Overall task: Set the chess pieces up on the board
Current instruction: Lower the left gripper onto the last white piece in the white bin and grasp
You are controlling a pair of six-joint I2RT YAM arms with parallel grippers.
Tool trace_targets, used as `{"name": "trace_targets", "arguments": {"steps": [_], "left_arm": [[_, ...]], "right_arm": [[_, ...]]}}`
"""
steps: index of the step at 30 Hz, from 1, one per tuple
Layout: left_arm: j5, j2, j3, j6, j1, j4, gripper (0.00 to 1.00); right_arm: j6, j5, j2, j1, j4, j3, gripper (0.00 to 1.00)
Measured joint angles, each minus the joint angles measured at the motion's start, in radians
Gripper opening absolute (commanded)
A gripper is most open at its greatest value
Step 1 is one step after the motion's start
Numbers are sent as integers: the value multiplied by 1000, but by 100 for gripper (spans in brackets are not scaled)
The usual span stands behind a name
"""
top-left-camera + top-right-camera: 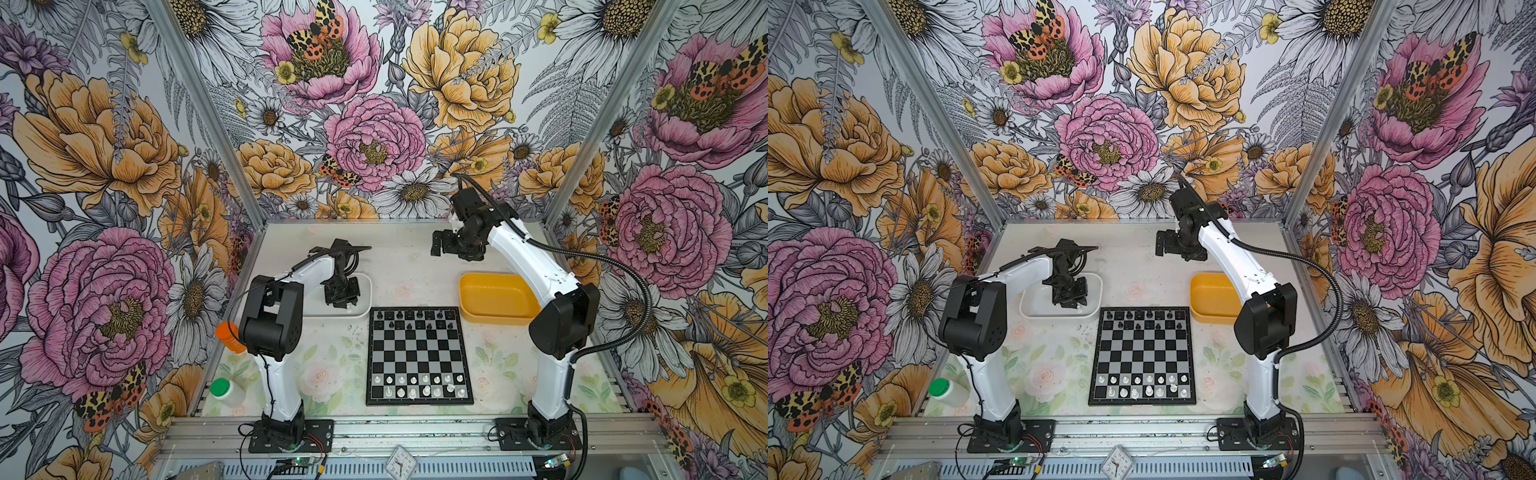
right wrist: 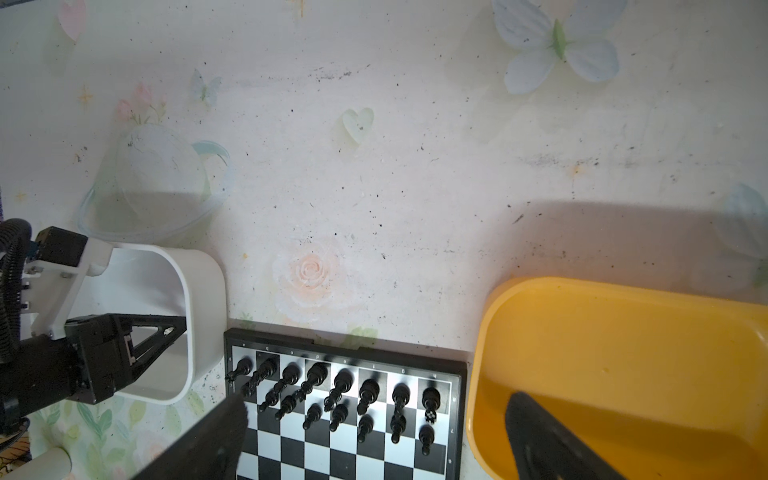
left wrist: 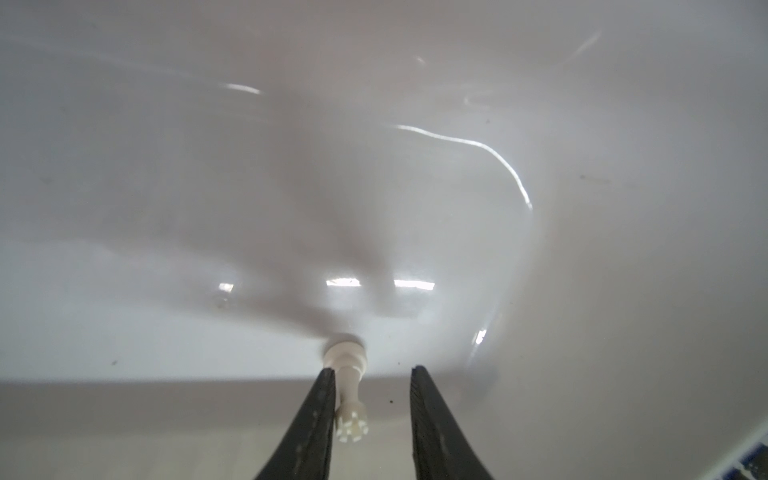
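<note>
Left claw (image 3: 372,369) part-open in the white tray (image 3: 582,249), gripping nothing yet: white chessman (image 3: 349,386) between its fingers (image 3: 307,436), lengthwise, touching only one.

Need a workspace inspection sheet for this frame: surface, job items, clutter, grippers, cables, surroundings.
Surface: table, pale floral print, dark specks.
Job's things: board centred; black pieces on its far two rows, white pieces on its near two; loose white piece in the white tray; yellow tray beside the board's far right corner.
Clutter: orange bottle and green-capped bottle near the left arm; clock at the front edge.
Grippers: left gripper open inside the white tray, one finger against the loose white piece, the other apart; right gripper open, raised, holding nothing.
Cables: corrugated conduit looping off the right arm; thin cable along the left arm.
Surroundings: floral walls, aluminium frame.
</note>
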Motion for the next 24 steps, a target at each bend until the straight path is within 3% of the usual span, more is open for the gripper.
{"name": "trace_targets", "arguments": {"steps": [24], "left_arm": [[-33, 0, -11, 23, -13, -18, 26]], "right_arm": [[1, -1, -18, 0, 0, -7, 98]]}}
